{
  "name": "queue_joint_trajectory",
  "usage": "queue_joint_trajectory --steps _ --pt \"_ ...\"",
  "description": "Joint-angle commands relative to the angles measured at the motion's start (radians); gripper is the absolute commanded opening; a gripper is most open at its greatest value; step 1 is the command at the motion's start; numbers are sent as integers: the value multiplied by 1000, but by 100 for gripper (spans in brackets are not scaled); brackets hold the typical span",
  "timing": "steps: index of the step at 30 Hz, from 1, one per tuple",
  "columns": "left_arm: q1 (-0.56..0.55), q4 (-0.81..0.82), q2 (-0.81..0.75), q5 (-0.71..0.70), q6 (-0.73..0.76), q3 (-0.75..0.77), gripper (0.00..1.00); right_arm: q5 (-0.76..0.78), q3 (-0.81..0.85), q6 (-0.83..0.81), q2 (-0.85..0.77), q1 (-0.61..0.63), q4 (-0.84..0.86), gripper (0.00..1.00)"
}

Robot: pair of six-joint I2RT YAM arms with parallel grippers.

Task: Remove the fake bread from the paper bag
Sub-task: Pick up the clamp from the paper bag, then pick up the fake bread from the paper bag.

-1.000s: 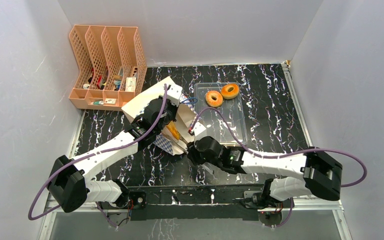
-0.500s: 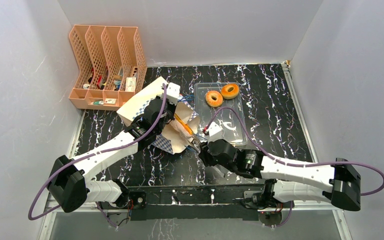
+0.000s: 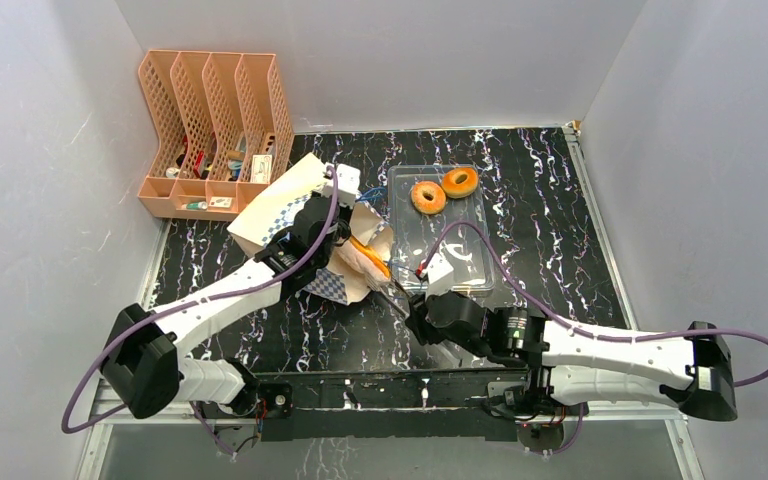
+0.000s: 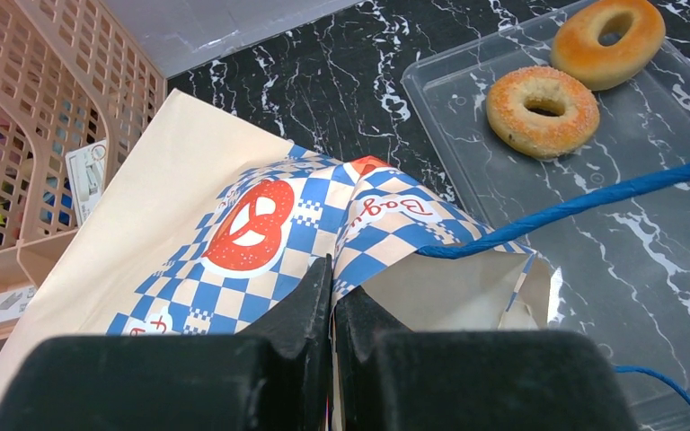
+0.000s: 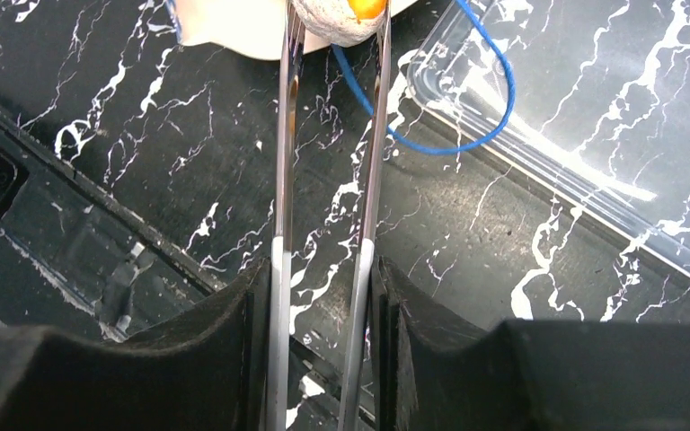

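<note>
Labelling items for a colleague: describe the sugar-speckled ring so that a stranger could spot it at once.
Find the clear tray on the black marbled table, right of the paper bag. Two rings lie at its far end. The speckled ring is the paler one nearer the bag; the other ring is smooth and glossy.

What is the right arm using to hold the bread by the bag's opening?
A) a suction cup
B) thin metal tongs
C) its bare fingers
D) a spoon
B: the right gripper clamps thin metal tongs, and their tips pinch a piece of fake bread.
</note>
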Motion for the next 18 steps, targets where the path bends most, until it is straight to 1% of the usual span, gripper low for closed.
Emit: queue_joint_trajectory --steps 1,7,12,16,18 --pt "-1 -21 23 -84 -24 56 0 95 77 39 -42 67 7 0" --pt "-2 -41 46 -142 -55 94 0 176 133 67 -54 148 -51 0" --pt "-1 -73 65 -190 -73 122 0 248 180 87 -93 200 -120 0" --pt "-1 -117 94 -290 -103 166 0 290 237 91 -172 214 -206 0" --pt "-1 -174 151 -351 -125 226 0 304 264 93 -209 213 -241 0"
